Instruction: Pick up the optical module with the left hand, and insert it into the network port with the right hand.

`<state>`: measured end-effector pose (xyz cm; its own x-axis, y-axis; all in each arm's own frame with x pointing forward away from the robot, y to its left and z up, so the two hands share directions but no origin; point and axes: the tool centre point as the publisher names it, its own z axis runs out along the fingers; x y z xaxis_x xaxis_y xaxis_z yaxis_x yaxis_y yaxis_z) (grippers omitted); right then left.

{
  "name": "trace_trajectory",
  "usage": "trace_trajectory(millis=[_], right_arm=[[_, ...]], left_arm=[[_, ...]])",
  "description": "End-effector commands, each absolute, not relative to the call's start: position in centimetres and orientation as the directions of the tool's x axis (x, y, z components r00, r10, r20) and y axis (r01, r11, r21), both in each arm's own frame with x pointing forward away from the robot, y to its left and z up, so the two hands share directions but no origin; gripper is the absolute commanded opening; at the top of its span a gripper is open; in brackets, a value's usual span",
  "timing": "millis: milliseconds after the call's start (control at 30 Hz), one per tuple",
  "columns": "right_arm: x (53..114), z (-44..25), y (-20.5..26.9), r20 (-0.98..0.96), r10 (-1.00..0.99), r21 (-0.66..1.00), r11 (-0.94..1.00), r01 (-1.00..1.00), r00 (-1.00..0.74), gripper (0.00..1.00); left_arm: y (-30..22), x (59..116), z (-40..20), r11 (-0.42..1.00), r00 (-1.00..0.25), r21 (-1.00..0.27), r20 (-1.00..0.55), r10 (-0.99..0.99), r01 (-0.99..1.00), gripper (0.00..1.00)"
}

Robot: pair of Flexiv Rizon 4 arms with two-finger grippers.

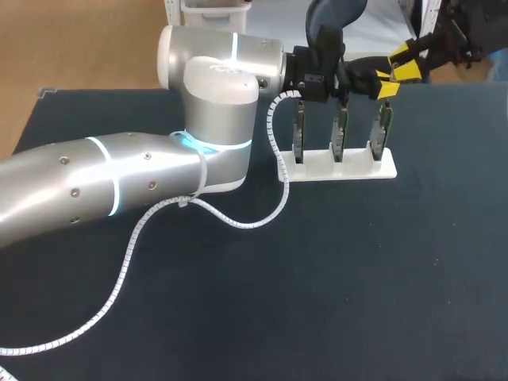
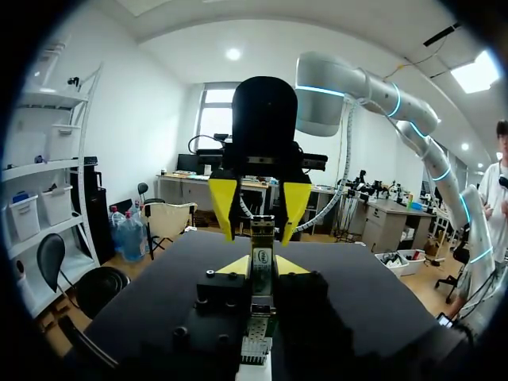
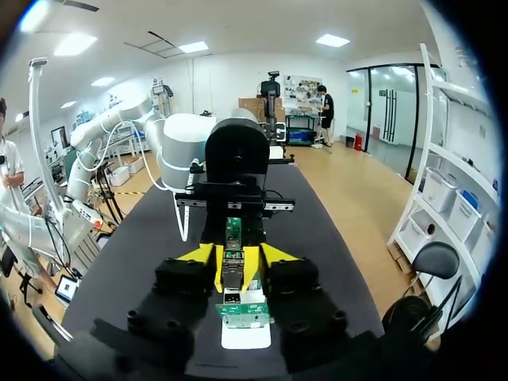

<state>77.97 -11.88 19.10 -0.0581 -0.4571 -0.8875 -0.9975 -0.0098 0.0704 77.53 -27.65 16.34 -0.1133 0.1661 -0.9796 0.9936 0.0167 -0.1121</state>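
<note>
Our left gripper [image 2: 262, 268] is closed on the optical module [image 2: 263, 252]; its yellow tips press this thin upright piece from both sides. The module is over the right end of the white stand [image 1: 349, 169], in which three green boards [image 1: 339, 131] stand upright. Our right gripper [image 2: 259, 232] faces it from the opposite side, with its fingers spread and not touching the module.

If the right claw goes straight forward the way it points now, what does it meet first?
Probably the upright green board directly before the right claw. Just behind it faces the left claw, though depth is unclear.
</note>
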Motion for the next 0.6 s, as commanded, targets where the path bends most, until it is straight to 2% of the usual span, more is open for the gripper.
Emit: trace_trajectory(millis=[33,233,300,600], right_arm=[[78.08,19.03,-11.83,-0.887,-0.458,0.072,-0.009,-0.997,-0.06,0.0],[77.92,19.04,-11.72,-0.887,-0.457,0.072,-0.01,-0.997,-0.06,0.0],[77.87,19.03,-11.67,-0.887,-0.457,0.073,-0.01,-0.997,-0.06,0.0],[77.89,19.29,-11.6,-0.889,-0.455,0.065,-0.005,-0.998,-0.055,0.0]], left_arm=[[-27.74,77.71,16.37,0.014,-0.114,-0.114,-0.979,0.168,0.993,0.0],[-27.74,77.71,16.37,0.014,-0.114,-0.114,-0.979,0.168,0.993,0.0],[-27.74,77.71,16.37,0.014,-0.114,-0.114,-0.979,0.168,0.993,1.0],[-27.74,77.71,16.37,0.014,-0.114,-0.114,-0.979,0.168,0.993,1.0]])
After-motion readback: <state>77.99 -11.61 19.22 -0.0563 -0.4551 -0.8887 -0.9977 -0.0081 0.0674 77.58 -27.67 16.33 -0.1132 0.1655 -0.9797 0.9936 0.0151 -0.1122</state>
